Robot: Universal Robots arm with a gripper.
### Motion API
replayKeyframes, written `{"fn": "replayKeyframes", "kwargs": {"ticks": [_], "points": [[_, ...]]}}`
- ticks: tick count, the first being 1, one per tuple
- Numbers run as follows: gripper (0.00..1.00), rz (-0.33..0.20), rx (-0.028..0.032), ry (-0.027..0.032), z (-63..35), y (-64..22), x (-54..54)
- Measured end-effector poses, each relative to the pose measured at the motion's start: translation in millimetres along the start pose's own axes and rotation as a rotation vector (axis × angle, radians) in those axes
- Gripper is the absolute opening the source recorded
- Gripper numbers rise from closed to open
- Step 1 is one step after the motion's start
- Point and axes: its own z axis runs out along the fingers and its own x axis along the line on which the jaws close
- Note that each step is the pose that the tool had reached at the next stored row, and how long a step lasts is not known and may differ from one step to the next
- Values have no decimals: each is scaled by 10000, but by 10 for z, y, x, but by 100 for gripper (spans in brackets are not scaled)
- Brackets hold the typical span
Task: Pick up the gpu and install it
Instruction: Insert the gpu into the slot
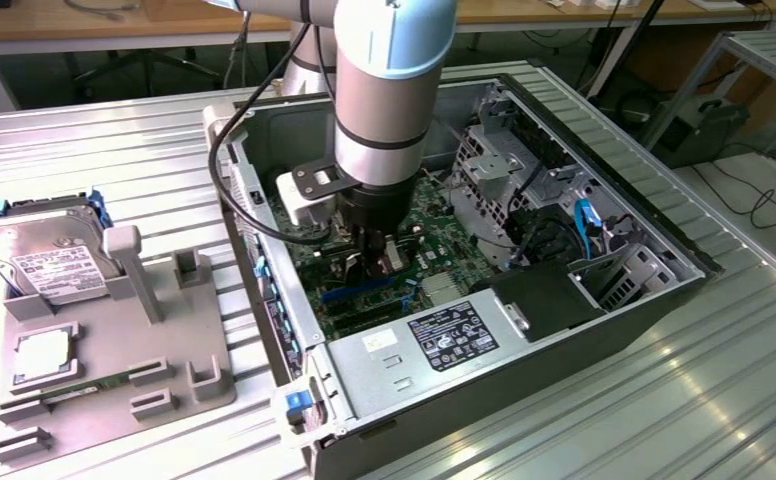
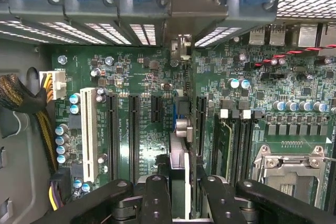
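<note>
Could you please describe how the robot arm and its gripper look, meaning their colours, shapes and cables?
The arm is a thick silver-grey cylinder with a light blue cap band and dark rings at the joints. A black bracket and a white box sit at the wrist, with a black cable looping beside it. The gripper is black, with rounded linkage fingers held by visible pivot pins.

Gripper point(image 2: 178, 203) fingers point(image 2: 156, 198) closed on the gpu point(image 2: 178, 166), held edge-on, upright above the green motherboard point(image 2: 142, 77). Card sits between black expansion slots point(image 2: 134, 135), in line with the chassis rear bracket openings point(image 2: 131, 32). White slot point(image 2: 88, 132) and yellow-black cable bundle point(image 2: 29, 103) off to one side; CPU socket point(image 2: 289, 174) on the other.
</note>
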Motion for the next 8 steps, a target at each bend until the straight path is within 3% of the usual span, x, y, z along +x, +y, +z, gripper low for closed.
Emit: {"fn": "replayKeyframes", "kwargs": {"ticks": [6,8], "points": [[28,3,2,-5,-21,-2,-1],[28,9,-1,21,-21,-2,1]]}}
